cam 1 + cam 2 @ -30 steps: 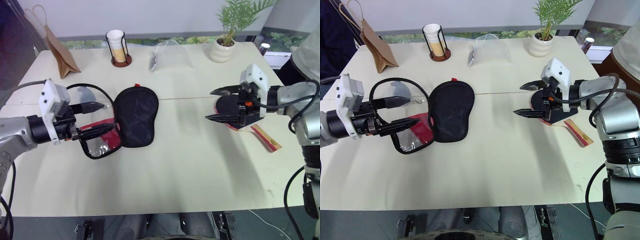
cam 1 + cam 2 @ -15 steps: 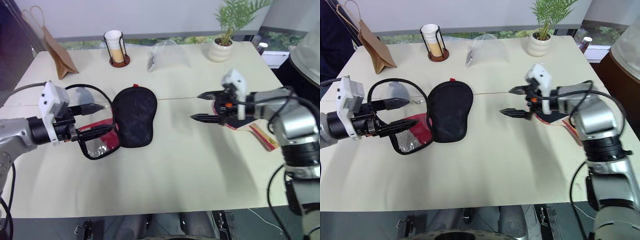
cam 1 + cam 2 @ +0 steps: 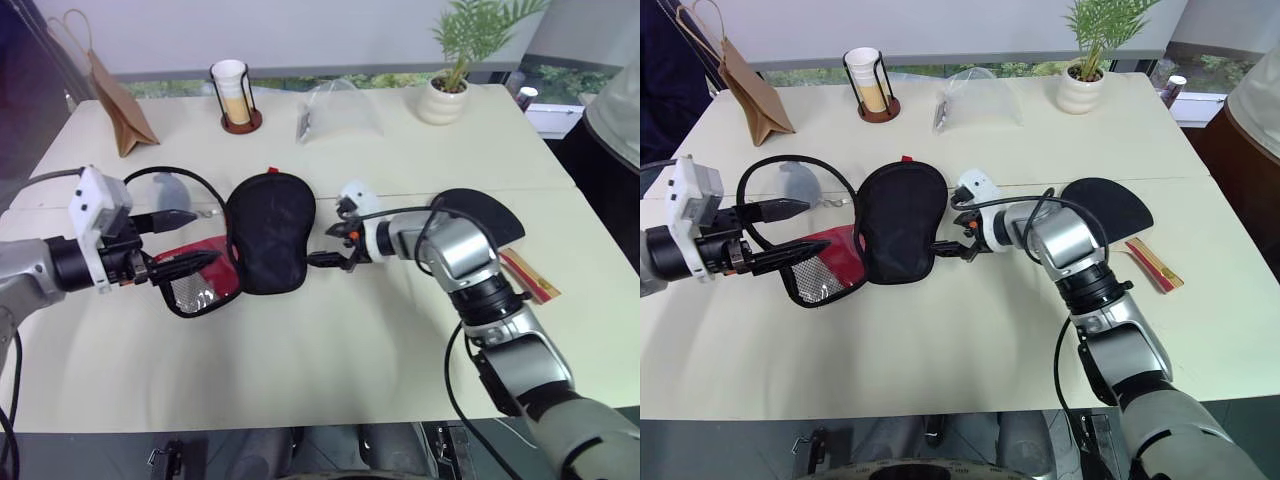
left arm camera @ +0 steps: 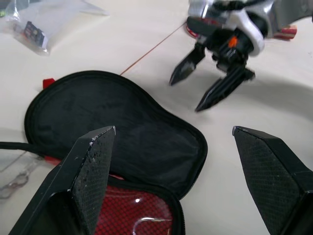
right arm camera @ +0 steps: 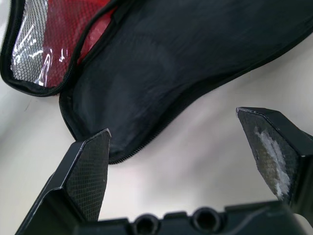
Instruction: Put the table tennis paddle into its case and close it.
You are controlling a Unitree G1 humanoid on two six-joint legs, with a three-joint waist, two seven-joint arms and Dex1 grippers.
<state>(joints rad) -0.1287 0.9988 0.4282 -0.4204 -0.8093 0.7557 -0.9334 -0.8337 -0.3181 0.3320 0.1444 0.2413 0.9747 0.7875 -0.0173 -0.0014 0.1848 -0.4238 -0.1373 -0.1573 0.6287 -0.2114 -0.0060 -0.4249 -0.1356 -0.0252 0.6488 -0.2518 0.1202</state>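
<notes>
The case [image 3: 270,232] lies open on the table, its black flap to the right of the red mesh-pocket half [image 3: 200,282]. My left gripper [image 3: 208,237] is open at the case's left side, one finger over the red half, holding nothing. At the flap's right edge my right gripper [image 3: 328,245] stands open and empty, its tips close to the zip rim [image 5: 142,149]. The table tennis paddle [image 3: 480,215] rests flat on the table to the right, behind my right arm, black face up, with its wooden handle [image 3: 530,276] pointing toward the table's right edge.
A grey fluffy charm [image 3: 170,190] lies by the case's far left. Along the back stand a brown paper bag [image 3: 118,95], a cup in a wire holder [image 3: 232,95], a clear plastic bag [image 3: 340,108] and a potted plant [image 3: 448,88].
My right gripper has swung left and down, away from the paddle to the case's right edge, still open. The paddle stays on the table. The left gripper has not moved.
</notes>
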